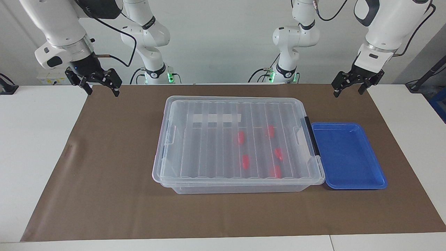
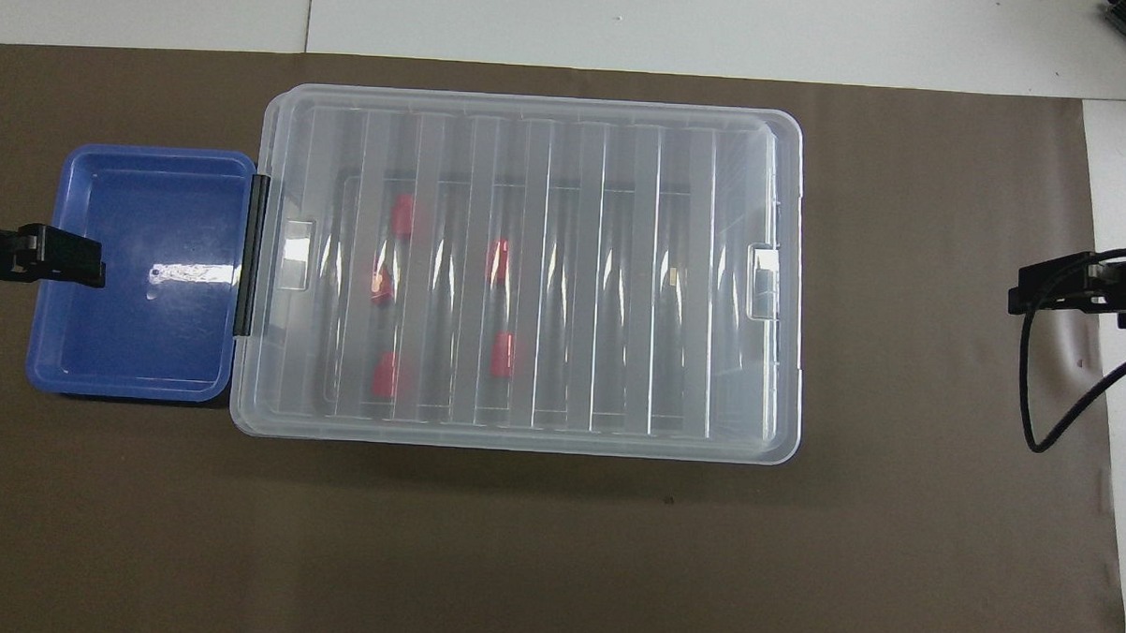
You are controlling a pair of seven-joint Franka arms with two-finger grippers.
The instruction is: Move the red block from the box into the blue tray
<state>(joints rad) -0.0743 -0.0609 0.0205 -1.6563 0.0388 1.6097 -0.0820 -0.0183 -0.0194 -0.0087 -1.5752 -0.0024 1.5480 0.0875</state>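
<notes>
Sitting inside the box (image 1: pixel 237 139) under its shut ribbed lid (image 1: pixel 216 115), the red block (image 1: pixel 245 161) isn't reachable yet, so the step in hand, as I'm reading it, is getting that lid off. The black latch (image 1: pixel 312 136) is on the end touching the blue tray (image 1: pixel 348 157), toward the left arm's end of the table, so I'd be popping that first and lifting the lid level so it isn't dragging the box or bumping the tray.

Counting things up: five red blocks, all lying in the half of the box nearer the tray; one box, one lid, one tray with nothing in it, one brown mat (image 1: pixel 104 174) under everything.

The left gripper (image 1: pixel 352 87) is hanging over the mat's edge by the tray end, fingers spread apart and holding nothing. The right gripper (image 1: pixel 101 85) is waiting over the mat's other end, fingers also spread, also holding nothing.
</notes>
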